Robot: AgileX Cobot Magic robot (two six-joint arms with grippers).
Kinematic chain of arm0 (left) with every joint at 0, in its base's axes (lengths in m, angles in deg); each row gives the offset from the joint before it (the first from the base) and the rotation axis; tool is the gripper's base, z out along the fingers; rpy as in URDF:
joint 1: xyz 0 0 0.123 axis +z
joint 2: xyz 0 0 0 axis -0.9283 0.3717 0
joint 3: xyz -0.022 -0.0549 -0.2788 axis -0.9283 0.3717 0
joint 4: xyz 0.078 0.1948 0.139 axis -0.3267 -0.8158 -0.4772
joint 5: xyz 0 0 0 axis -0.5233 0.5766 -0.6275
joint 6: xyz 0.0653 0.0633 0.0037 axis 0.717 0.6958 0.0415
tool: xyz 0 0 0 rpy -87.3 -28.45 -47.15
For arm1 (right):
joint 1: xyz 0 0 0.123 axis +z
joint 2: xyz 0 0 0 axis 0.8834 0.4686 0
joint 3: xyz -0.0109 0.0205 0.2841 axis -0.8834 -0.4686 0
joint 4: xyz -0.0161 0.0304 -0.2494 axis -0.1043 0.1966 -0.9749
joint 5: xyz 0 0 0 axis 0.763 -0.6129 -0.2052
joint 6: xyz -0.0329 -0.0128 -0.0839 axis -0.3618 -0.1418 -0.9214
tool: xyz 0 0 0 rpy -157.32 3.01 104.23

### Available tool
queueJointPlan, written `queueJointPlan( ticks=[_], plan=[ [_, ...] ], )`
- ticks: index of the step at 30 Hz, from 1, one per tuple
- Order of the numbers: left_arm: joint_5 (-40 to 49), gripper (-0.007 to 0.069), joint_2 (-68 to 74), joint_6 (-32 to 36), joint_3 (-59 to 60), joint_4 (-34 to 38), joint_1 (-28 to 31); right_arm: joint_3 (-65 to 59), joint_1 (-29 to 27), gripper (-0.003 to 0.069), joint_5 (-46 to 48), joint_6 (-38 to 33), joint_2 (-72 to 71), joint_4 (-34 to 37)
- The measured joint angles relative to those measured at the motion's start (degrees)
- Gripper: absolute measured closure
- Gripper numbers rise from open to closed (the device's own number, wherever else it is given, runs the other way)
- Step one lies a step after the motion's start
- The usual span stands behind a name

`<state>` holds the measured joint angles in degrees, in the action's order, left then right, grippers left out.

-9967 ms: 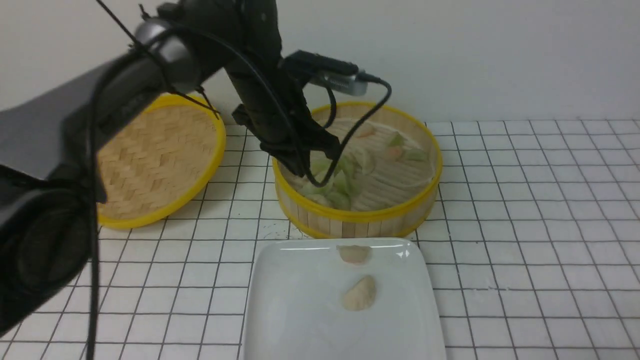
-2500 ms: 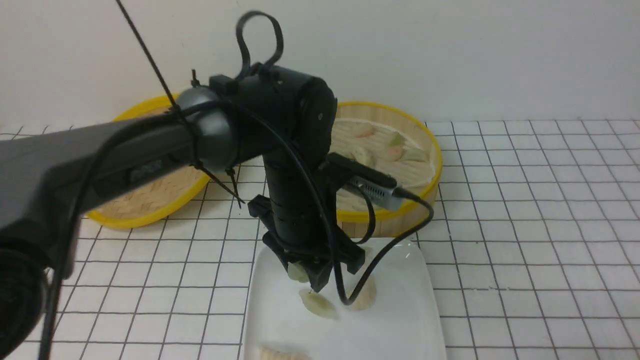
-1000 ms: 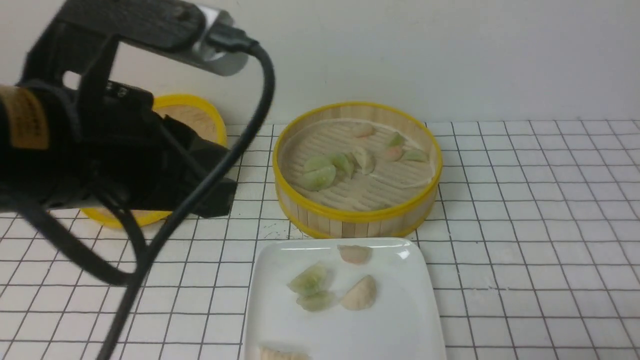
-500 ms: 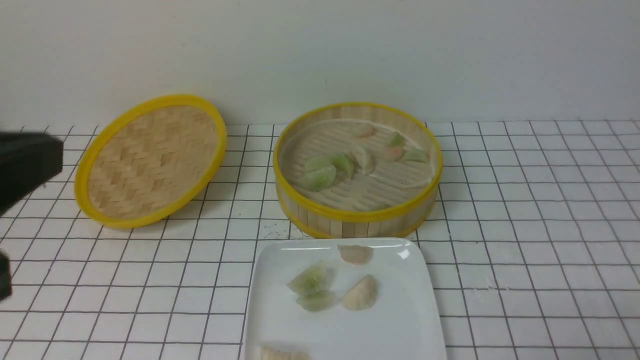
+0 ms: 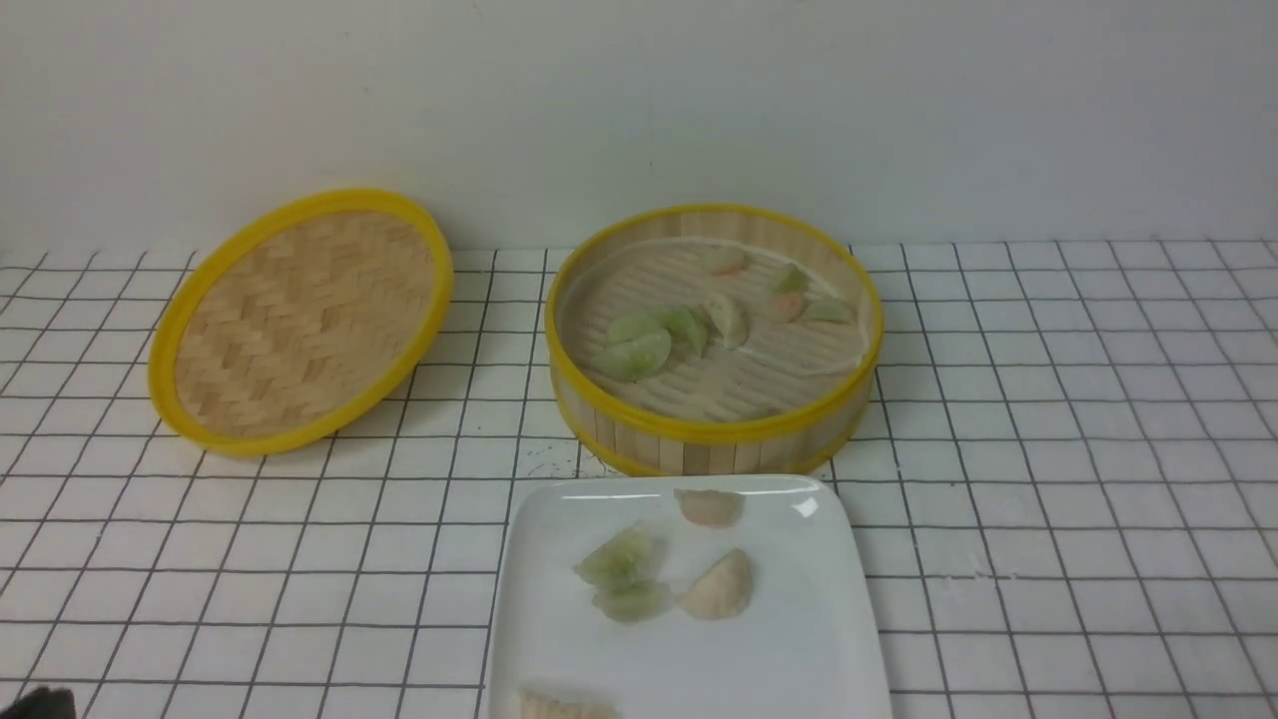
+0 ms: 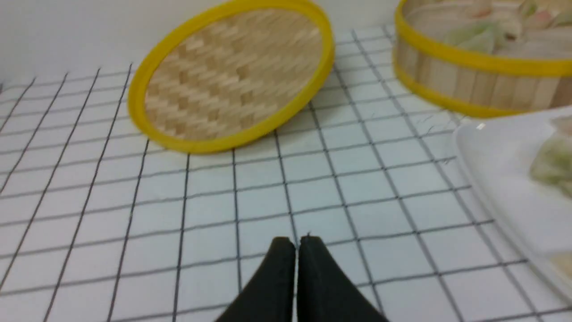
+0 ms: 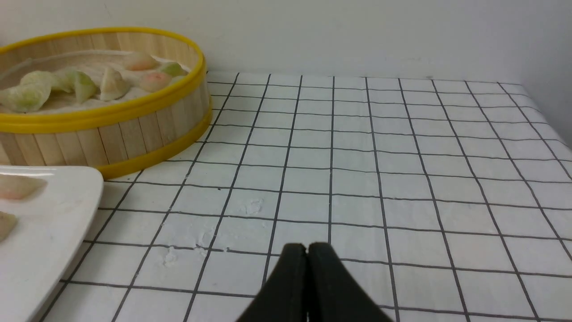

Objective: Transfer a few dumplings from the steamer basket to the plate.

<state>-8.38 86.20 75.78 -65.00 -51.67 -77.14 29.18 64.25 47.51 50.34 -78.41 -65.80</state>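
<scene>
Both arms sit low over the tiled table, left gripper and right gripper pinched closed and empty. The basket stands upright behind the plate; dumplings lie in both, pointing various ways.

No text, label, brand or number can be read in any view. The surfaces that show carry no legible markings.
</scene>
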Motion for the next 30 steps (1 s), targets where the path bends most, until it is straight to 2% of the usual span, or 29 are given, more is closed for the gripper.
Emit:
queueJointPlan(
  ticks=[9,30],
  plan=[
    [-3.3,0.0631,-1.0,1.1,4.0,4.5,2.8,0.0,0.0,0.0669,-0.1,0.0,0.0,0.0],
    [-3.6,0.0631,-1.0,0.9,4.0,4.9,2.8,0.0,0.0,0.0669,-0.1,0.0,0.0,0.0]
  ],
)
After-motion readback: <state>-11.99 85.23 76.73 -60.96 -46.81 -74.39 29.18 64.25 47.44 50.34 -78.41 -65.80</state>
